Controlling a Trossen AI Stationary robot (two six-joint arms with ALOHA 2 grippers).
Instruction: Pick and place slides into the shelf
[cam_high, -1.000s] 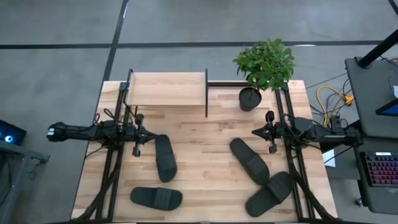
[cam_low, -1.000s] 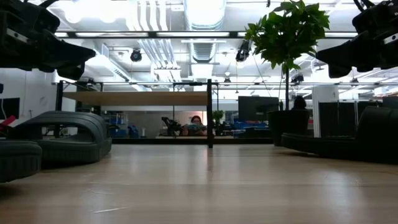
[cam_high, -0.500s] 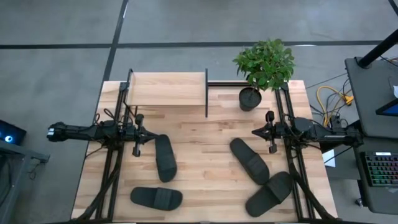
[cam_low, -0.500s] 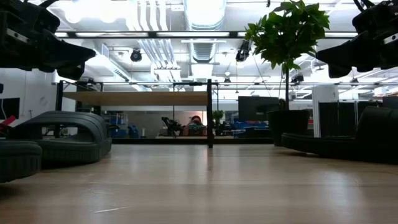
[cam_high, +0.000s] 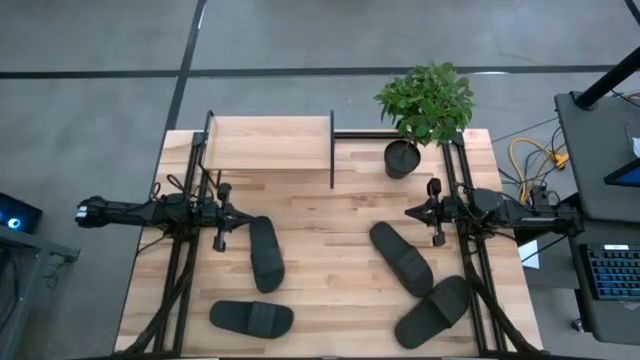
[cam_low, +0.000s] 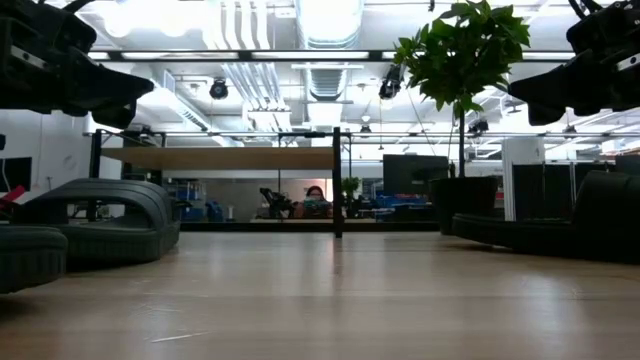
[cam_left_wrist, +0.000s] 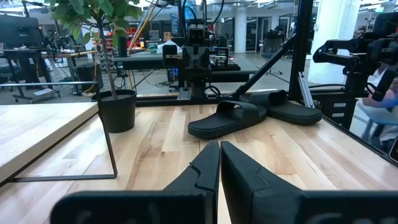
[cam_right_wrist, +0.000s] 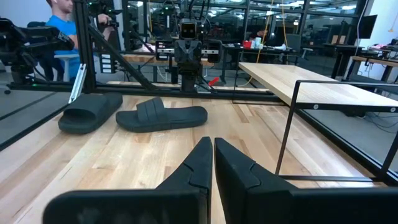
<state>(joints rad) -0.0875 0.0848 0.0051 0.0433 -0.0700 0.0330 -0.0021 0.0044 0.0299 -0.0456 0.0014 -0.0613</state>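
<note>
Slides (cam_high: 265, 254) all four lying below my pinched-shut, empty left gripper (cam_high: 220, 214) and right gripper (cam_high: 433, 212), none reaching shelf (cam_high: 268, 143) yet.

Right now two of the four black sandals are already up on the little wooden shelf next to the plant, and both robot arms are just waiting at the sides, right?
Not quite: none are on the shelf. The high view shows all four sandals lying on the table. The plant and the waiting arms at the sides are as you say.
</note>
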